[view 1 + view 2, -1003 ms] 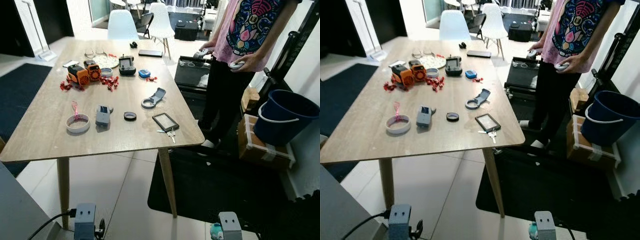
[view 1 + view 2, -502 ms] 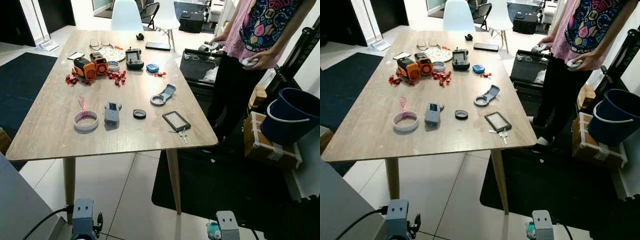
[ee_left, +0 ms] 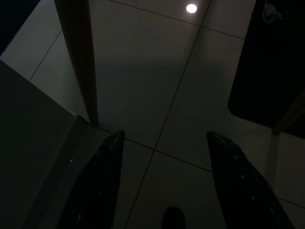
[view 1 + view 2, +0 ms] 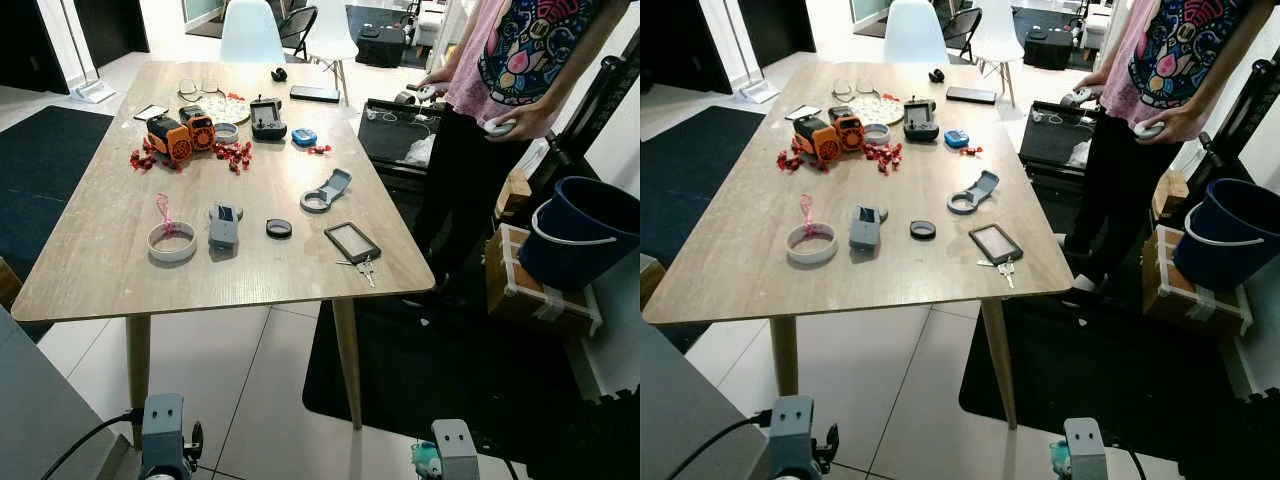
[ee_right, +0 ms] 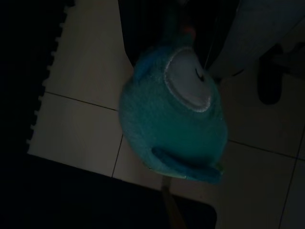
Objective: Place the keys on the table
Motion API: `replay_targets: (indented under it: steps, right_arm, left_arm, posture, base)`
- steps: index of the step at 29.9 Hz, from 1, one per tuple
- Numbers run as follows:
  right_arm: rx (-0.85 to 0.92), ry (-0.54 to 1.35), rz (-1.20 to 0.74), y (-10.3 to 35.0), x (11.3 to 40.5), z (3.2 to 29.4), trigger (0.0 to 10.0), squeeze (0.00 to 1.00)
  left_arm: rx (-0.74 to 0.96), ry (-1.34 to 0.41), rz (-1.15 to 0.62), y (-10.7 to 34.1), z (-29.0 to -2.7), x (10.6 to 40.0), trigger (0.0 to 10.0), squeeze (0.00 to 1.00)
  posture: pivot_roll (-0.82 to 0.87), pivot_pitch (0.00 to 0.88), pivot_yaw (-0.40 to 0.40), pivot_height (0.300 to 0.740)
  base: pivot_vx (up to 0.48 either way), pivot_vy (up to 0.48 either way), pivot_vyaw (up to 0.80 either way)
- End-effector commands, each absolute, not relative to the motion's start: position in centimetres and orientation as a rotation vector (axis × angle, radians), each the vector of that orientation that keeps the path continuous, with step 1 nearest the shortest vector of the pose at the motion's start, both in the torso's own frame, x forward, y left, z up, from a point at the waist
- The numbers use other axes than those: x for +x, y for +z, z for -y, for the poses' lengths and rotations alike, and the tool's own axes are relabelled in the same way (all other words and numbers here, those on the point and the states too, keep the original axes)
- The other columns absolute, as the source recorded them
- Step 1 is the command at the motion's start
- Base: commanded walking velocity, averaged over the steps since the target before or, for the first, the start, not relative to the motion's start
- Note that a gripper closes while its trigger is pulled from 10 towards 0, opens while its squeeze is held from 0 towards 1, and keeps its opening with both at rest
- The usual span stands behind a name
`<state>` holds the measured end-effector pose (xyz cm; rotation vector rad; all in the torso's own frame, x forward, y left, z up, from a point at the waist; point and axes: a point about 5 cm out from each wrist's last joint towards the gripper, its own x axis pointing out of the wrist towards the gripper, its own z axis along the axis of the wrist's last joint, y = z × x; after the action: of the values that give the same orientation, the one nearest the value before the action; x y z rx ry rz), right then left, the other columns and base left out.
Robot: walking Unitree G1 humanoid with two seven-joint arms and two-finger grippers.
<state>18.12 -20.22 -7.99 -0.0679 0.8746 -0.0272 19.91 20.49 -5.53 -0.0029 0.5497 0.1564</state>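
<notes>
While a set of keys (image 4: 366,267) already lies on the wooden table (image 4: 100,260), close to its near right corner and just beside a small black-framed device (image 4: 352,241), the robot stands back from the table's near edge with both arms hanging low. Judged from how they lie, the keys sit where the task wants them, though close to the right-hand edge.

The left gripper (image 3: 162,181) points down at the tiled floor, its two black fingers spread apart with nothing between them, a table leg (image 3: 81,62) rising near it. The right gripper's fingers cannot be made out in the dark wrist view, which shows a teal plush toy (image 5: 174,126) with a white face patch hanging close to the lens; that gripper is holding it.

Clutter crowds the table's far half: orange toys (image 4: 172,137), red scraps (image 4: 232,156), a black controller (image 4: 265,117), a blue disc (image 4: 304,137). Nearer lie a tape roll (image 4: 172,241), a grey gadget (image 4: 222,225), a small black ring (image 4: 279,228) and a grey opener-like tool (image 4: 326,191). Bare wood remains along the near edge and down the left side.

A person (image 4: 500,90) holding controllers stands beside the table's right edge, with a dark bucket (image 4: 575,230) on a box further right. A black mat (image 4: 440,370) covers the floor there, so the freest approach appears to be the pale tiles below the near edge.
</notes>
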Motion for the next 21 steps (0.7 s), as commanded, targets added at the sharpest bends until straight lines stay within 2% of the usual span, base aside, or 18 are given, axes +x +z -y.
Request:
replay_targets:
  steps: [1, 10, 11, 13, 14, 16, 17, 18, 20, 21]
  right_arm:
    - [-0.074, -0.039, -0.883, -8.1, 17.8, 20.7, 10.0, 0.0]
    - [-0.082, -0.081, -0.874, -7.9, 17.9, 21.6, 10.0, 0.0]
    - [-0.082, -0.143, -0.86, -7.5, 18.0, 22.7, 10.0, 0.0]
    - [-0.091, -0.321, -0.817, -6.1, 18.6, 26.6, 10.0, 0.0]
    - [-0.091, -0.321, -0.817, -6.1, 18.6, 26.6, 10.0, 0.0]
    - [-0.078, -0.473, -0.736, -4.0, 19.7, 30.2, 10.0, 0.0]
    - [-0.078, -0.473, -0.736, -4.0, 19.7, 30.2, 10.0, 0.0]
    - [-0.059, -0.547, -0.657, -2.2, 20.9, 32.3, 10.0, 0.0]
    - [-0.059, -0.547, -0.657, -2.2, 20.9, 32.3, 10.0, 0.0]
    - [-0.043, -0.598, -0.572, -0.1, 22.2, 34.0, 10.0, 0.0]
  left_arm:
    - [-0.013, 0.154, -0.581, -6.0, -19.9, 19.3, 10.0, 0.0]
    - [-0.012, 0.157, -0.583, -6.1, -19.9, 19.3, 10.0, 0.0]
    - [-0.012, 0.16, -0.583, -6.1, -19.9, 19.3, 10.0, 0.0]
    - [-0.012, 0.166, -0.581, -6.0, -20.1, 19.2, 10.0, 0.0]
    - [-0.012, 0.166, -0.581, -6.0, -20.1, 19.2, 10.0, 0.0]
    - [-0.011, 0.17, -0.581, -6.0, -20.3, 19.2, 10.0, 0.0]
    - [-0.011, 0.17, -0.581, -6.0, -20.3, 19.2, 10.0, 0.0]
    - [-0.011, 0.171, -0.582, -6.0, -20.4, 19.1, 10.0, 0.0]
    - [-0.011, 0.171, -0.582, -6.0, -20.4, 19.1, 10.0, 0.0]
    - [-0.01, 0.171, -0.584, -6.1, -20.4, 19.1, 10.0, 0.0]
  posture:
    - [0.06, 0.034, -0.047, 0.74]
    - [0.06, 0.03, -0.049, 0.74]
    - [0.06, 0.032, -0.051, 0.74]
    - [0.06, 0.03, -0.051, 0.74]
    - [0.06, 0.03, -0.051, 0.74]
    - [0.05, 0.03, -0.05, 0.74]
    - [0.05, 0.03, -0.05, 0.74]
    - [0.05, 0.03, -0.05, 0.74]
    - [0.05, 0.03, -0.05, 0.74]
    - [0.04, 0.028, -0.044, 0.74]
  base:
    - [0.0, 0.0, 0.0]
    - [0.0, 0.0, 0.0]
    - [0.0, 0.0, 0.0]
    - [0.0, 0.0, 0.0]
    - [0.0, 0.0, 0.0]
    - [0.0, 0.0, 0.0]
    - [0.0, 0.0, 0.0]
    - [0.0, 0.0, 0.0]
    - [0.0, 0.0, 0.0]
    - [0.0, 0.0, 0.0]
